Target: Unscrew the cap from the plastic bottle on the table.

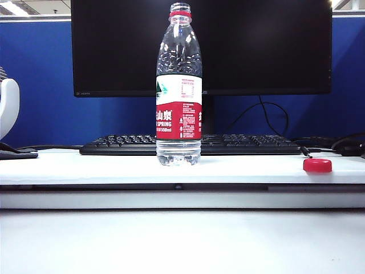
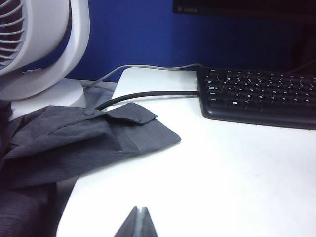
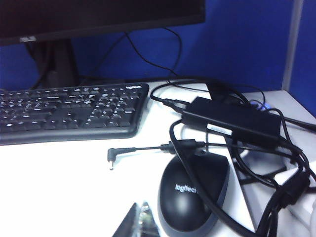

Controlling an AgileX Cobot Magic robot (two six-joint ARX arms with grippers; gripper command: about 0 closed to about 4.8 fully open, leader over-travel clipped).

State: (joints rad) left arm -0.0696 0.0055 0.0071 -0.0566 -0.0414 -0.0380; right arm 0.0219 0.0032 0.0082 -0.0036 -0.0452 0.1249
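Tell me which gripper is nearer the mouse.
Right. The right gripper, fingers shut, sits just beside the mouse in its wrist view. The left gripper, also shut, is over by the grey cloth and fan; no mouse shows there.

Red cap (image 1: 317,165), clear red-and-white-labelled plastic bottle (image 1: 178,85), white table (image 1: 85,165), black keyboard (image 1: 251,144).

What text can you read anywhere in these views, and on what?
"SPRING" and "550ml", with white Chinese characters: the plastic bottle, red label band.
"logitech": mouse.
"logitech": keyboard, far corner, tiny.
Fine print on the bottle label and the monitor badge: too small to read.
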